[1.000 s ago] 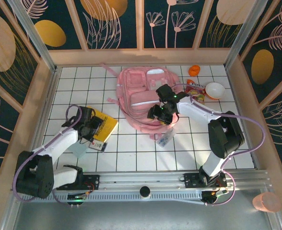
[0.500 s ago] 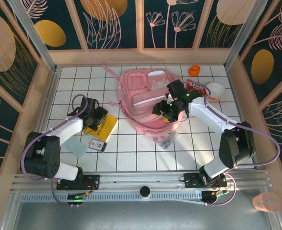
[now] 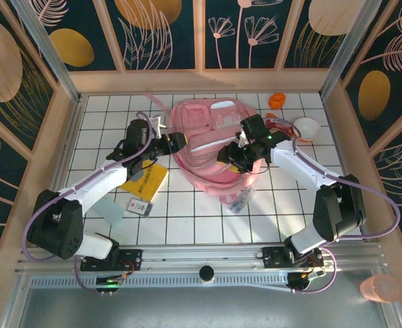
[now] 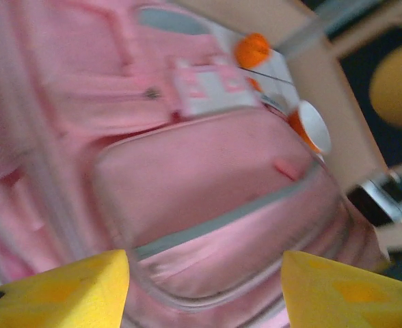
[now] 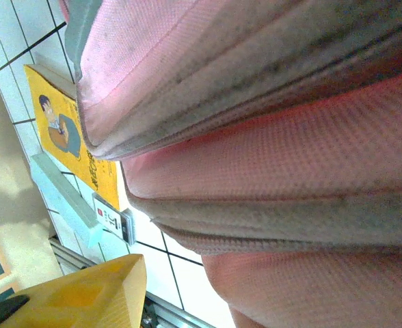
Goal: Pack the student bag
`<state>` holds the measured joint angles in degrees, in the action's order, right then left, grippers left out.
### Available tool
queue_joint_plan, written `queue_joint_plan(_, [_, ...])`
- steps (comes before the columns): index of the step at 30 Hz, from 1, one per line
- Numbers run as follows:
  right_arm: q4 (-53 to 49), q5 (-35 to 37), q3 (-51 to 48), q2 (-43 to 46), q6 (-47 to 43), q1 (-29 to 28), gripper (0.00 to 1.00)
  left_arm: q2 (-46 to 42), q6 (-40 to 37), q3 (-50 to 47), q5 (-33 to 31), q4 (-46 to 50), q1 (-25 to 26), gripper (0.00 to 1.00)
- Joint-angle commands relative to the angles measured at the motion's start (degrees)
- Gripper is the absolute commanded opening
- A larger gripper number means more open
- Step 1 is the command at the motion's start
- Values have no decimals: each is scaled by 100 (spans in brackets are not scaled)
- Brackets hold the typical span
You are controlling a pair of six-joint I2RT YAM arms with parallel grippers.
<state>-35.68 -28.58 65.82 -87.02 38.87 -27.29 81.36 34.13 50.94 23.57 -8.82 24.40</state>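
The student bag [image 3: 204, 140] is a big pale pink backpack lying front up in the middle of the tiled table. My left gripper [image 3: 171, 141] is at its left edge. In the left wrist view the gripper [image 4: 204, 294] stands open, its yellow fingertips [image 4: 64, 287] wide apart over the zipped front pocket of the bag [image 4: 201, 171]. My right gripper [image 3: 232, 156] is at the bag's right front part. In the right wrist view one yellow finger [image 5: 85, 294] shows beside the bag's folded fabric [image 5: 269, 171], which hides the other finger.
A yellow book [image 3: 144, 180], a small labelled card [image 3: 139, 205] and a pale blue flat piece [image 3: 112, 208] lie left of the bag. A clear pouch [image 3: 238, 199] sticks out under its front. An orange object [image 3: 276, 100] and a white bowl [image 3: 307, 128] sit at the back right.
My left arm has swung from the yellow book over to the bag's left edge. The right gripper has risen a little, and the bag has bunched up.
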Motion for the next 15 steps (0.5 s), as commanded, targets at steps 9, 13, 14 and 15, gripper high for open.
queue_joint_plan(9, [325, -254, 282, 141, -51, 53, 48, 575, -5867, 821, 827, 676, 710, 74])
queue_joint_plan(13, [393, -305, 274, 176, -32, 49, 47, 920, -6408, 931, 832, 559, 832, 78])
queue_joint_plan(14, [424, -315, 265, 177, -29, 49, 48, 1008, -6557, 974, 933, 631, 858, 80])
queue_joint_plan(15, [438, -323, 249, 179, -20, 54, 48, 1078, -6642, 1009, 989, 681, 884, 80])
